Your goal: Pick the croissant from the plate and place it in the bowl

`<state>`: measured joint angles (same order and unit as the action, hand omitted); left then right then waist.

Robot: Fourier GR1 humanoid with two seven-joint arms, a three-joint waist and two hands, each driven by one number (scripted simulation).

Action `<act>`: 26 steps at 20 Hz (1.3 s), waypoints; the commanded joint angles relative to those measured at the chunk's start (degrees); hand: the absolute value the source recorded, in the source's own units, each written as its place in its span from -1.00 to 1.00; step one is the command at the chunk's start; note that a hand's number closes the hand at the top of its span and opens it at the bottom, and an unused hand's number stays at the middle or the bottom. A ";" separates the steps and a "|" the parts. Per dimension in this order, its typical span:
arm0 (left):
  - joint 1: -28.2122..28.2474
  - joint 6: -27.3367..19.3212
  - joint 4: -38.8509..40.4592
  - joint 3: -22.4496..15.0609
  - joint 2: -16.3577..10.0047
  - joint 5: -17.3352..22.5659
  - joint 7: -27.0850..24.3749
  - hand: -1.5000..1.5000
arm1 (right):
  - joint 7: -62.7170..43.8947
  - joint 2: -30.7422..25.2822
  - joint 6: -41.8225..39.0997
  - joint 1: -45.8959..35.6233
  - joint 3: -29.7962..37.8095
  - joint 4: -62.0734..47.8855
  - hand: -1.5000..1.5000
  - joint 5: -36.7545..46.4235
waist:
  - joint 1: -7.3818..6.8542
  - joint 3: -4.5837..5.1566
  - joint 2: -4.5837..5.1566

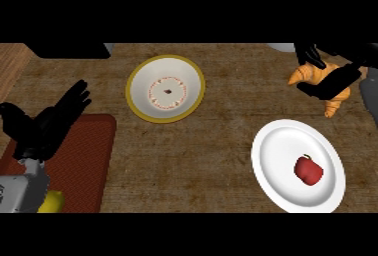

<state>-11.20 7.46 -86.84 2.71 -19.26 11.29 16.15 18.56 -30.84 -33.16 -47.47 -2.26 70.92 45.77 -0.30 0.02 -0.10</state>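
The golden croissant [306, 75] is held at the upper right, above the counter, with my right hand [330, 82] curled round its middle but much of its body still shows. Below it lies the white plate [277, 150] with a red pepper [308, 169] on it. The bowl [140, 102], white with a yellow rim and a pink ring pattern inside, stands at the upper middle, well left of the croissant. My left hand [52, 120] rests open at the left edge, fingers up.
A dark red mat [88, 160] lies under my left forearm, with a yellow object [52, 202] at its lower edge. A wooden strip [11, 65] borders the counter's upper left. A dark block [70, 49] sits at the top left.
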 commanded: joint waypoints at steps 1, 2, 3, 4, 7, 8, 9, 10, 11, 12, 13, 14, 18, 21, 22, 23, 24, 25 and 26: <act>-2.11 -0.69 1.27 0.54 0.66 -0.52 1.39 0.00 | -5.18 3.97 -5.57 0.80 1.88 8.41 1.00 -4.15 | 0.77 0.01 -0.14; -1.06 -0.45 1.73 0.49 1.02 -1.28 -1.59 0.00 | -6.48 6.28 -6.33 -2.34 2.48 4.83 1.00 -5.20 | 0.33 0.02 -0.02; -1.00 1.21 2.12 1.53 -0.36 0.15 -0.73 0.00 | -9.75 7.23 -9.67 -3.87 4.14 6.18 1.00 -7.50 | 0.45 0.03 -0.13; -1.37 0.48 2.53 0.81 0.42 -0.70 -0.65 0.00 | -10.94 7.61 -11.36 -5.92 5.85 6.28 1.00 -9.38 | 0.49 0.03 -0.13; -0.42 0.83 2.16 1.68 0.92 -0.21 -0.95 0.00 | -17.00 11.80 -12.46 -6.60 5.84 8.03 1.00 -10.32 | 0.29 0.02 -0.06; -4.31 0.85 4.43 1.58 0.41 -0.56 0.60 0.00 | -19.99 15.33 -11.56 -5.46 4.83 10.97 1.00 -10.57 | 0.70 0.02 -0.08; -0.83 1.60 1.48 1.02 0.81 -1.04 -1.11 0.00 | -18.50 12.45 -13.82 -8.90 6.45 6.77 1.00 -11.26 | 0.07 0.01 0.01; -1.18 1.30 1.49 0.29 1.24 -1.30 0.08 0.00 | -22.41 17.28 -11.01 -9.21 4.86 8.26 1.00 -10.39 | 0.06 0.01 -0.03; 0.67 2.89 1.73 1.84 0.44 -0.27 -2.29 0.00 | -22.82 18.85 -8.97 -7.94 3.41 8.54 1.00 -9.12 | -0.07 0.02 0.01; -1.05 2.93 3.11 1.92 0.07 -0.34 -1.14 0.00 | -23.19 19.97 -7.10 -12.83 4.37 4.55 1.00 -8.93 | -0.36 0.02 0.14; -2.21 2.00 2.30 1.10 1.35 -0.65 -0.86 0.00 | -24.65 21.87 -5.50 -14.54 4.05 3.43 1.00 -8.36 | -0.42 0.02 0.15; -2.69 0.97 3.14 1.61 1.54 -1.23 -0.58 0.00 | -27.95 24.30 -5.96 -12.70 2.74 7.03 1.00 -8.42 | 0.03 0.02 0.02; -0.68 1.43 -0.19 0.34 2.25 -1.69 0.20 0.00 | -28.82 28.72 0.16 -17.68 1.88 -0.02 1.00 -6.10 | -0.61 0.01 0.12; -0.68 2.04 2.09 1.92 1.55 -1.65 -0.97 0.00 | -25.73 29.99 5.79 -20.31 1.17 -8.38 1.00 -3.35 | -0.92 0.03 0.37; -0.31 0.53 -2.07 -0.09 2.96 -2.58 1.50 0.00 | -23.90 29.20 7.51 -21.69 2.31 -11.58 1.00 -3.10 | -1.10 0.00 0.34; -2.48 1.29 2.88 0.61 2.92 -3.09 -2.03 0.00 | -26.68 30.64 9.62 -23.40 -0.98 -12.85 1.00 -4.39 | -1.15 0.05 0.47; -1.46 2.10 2.46 0.80 2.89 -2.16 -1.77 0.00 | -23.88 30.68 12.22 -24.42 0.26 -17.78 1.00 -1.60 | -1.50 0.05 0.63; -4.18 -0.65 0.64 0.36 3.42 -3.08 2.67 0.00 | -25.25 30.72 13.40 -24.75 -0.11 -18.43 1.00 -2.40 | -1.20 0.02 0.45; -2.63 1.89 2.83 1.57 2.50 -1.91 -0.32 0.00 | -27.90 30.74 14.66 -26.53 -2.15 -20.04 1.00 -5.24 | -1.49 0.05 0.45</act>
<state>-13.27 8.63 -85.39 3.62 -16.67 9.11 16.23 -7.12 -1.56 -24.22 -69.86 -1.93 58.08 41.65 -1.41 0.05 0.30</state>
